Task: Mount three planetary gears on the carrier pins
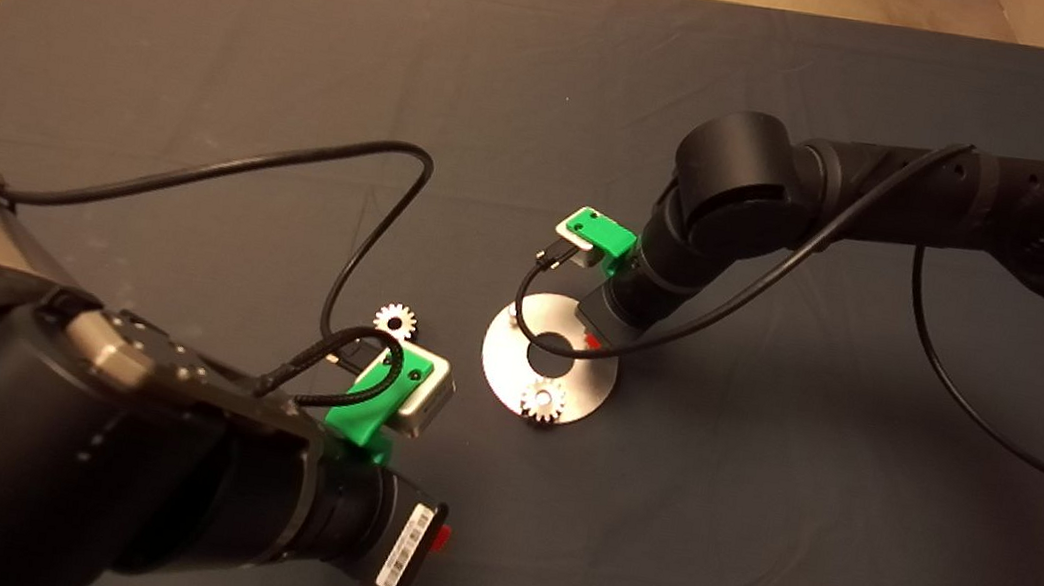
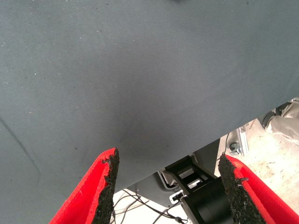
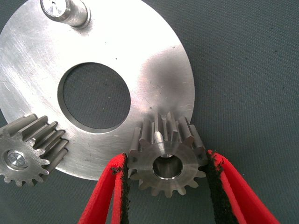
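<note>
The shiny carrier disc point(image 1: 513, 364) lies mid-mat. One planetary gear point(image 1: 544, 403) sits on its near pin and also shows in the right wrist view point(image 3: 28, 156). A bare carrier pin point(image 3: 65, 11) stands at the disc's other side. My right gripper point(image 3: 167, 158), down over the disc's right rim point(image 1: 590, 340), is shut on a second gear point(image 3: 167, 163), both pads against its teeth; the pin below it is hidden. A third gear point(image 1: 395, 321) lies loose on the mat left of the disc. My left gripper point(image 2: 169, 157) is open and empty near the front edge point(image 1: 442, 535).
The left arm's black cable point(image 1: 371, 213) loops over the mat left of the disc, close to the loose gear. The right arm's cable point(image 1: 544, 276) hangs over the disc's far side. The mat's front edge point(image 2: 243, 126) and the robot base show past the left fingers.
</note>
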